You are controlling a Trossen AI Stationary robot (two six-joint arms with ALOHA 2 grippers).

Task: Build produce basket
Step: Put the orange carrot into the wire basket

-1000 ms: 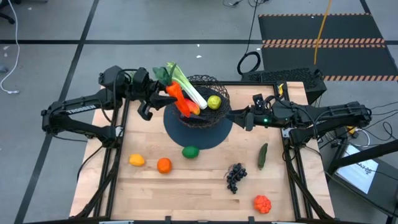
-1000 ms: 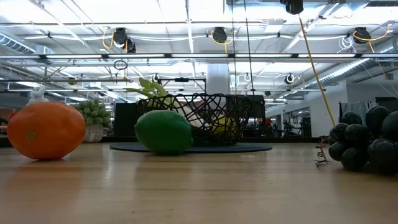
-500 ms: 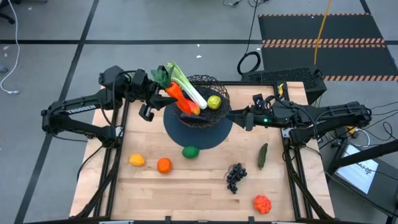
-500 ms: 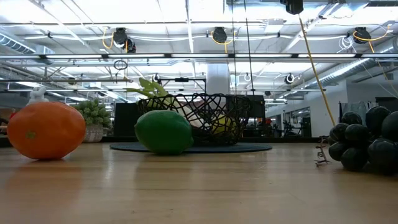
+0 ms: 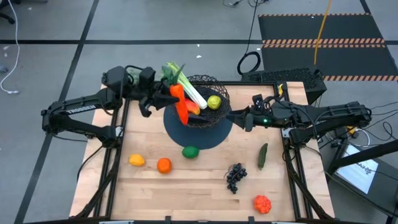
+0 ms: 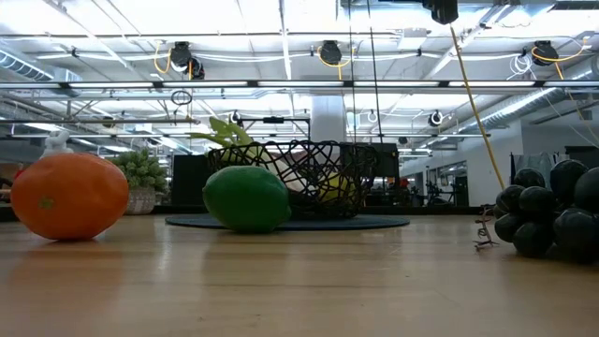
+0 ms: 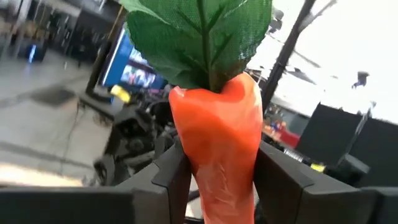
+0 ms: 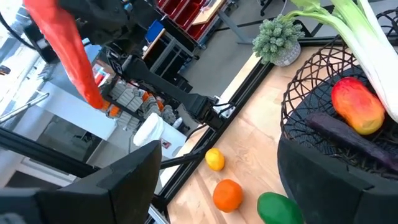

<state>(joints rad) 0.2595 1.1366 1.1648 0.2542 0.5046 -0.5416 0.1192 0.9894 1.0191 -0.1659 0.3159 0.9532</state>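
Carrot [image 5: 180,104] swung upright, clamped in left pincer [image 5: 163,99], over basket [image 5: 214,89]

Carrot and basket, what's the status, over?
Left claw shut on carrot, above basket. Right claw open beside basket. Leek sticking out.

Dark arms [image 5: 74,112]; white lettering; green light on right.

"TROSSEN" — white lettering — runs along the left arm [image 5: 79,107].
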